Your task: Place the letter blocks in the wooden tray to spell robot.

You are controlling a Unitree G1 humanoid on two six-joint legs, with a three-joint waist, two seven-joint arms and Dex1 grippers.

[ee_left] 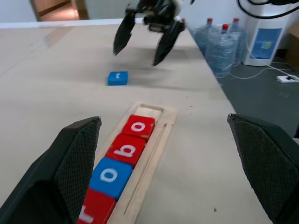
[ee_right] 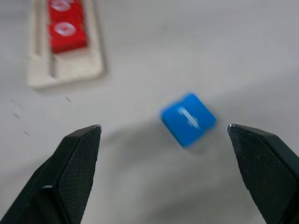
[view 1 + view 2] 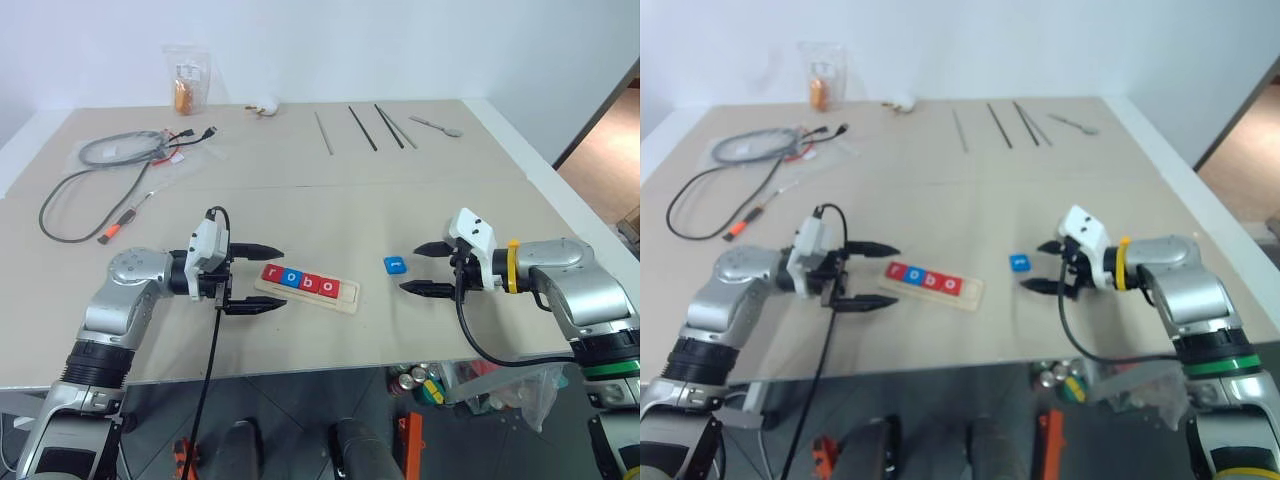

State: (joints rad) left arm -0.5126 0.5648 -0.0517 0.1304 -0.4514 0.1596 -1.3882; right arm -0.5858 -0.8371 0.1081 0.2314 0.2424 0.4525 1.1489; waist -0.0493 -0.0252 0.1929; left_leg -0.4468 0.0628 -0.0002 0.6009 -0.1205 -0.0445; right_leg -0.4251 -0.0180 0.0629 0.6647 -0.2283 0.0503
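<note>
Your right gripper (image 3: 427,269) is wide open, empty, beside the blue t block (image 3: 395,265); left gripper (image 3: 262,278) open at the wooden tray (image 3: 347,295), which holds r-o-b-o

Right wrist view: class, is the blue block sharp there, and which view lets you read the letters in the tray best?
In the right wrist view the blue block is smeared and its letter unreadable; in the left wrist view the tray tiles read r, o, b, o crisply, though the right gripper beyond looks softer.
</note>
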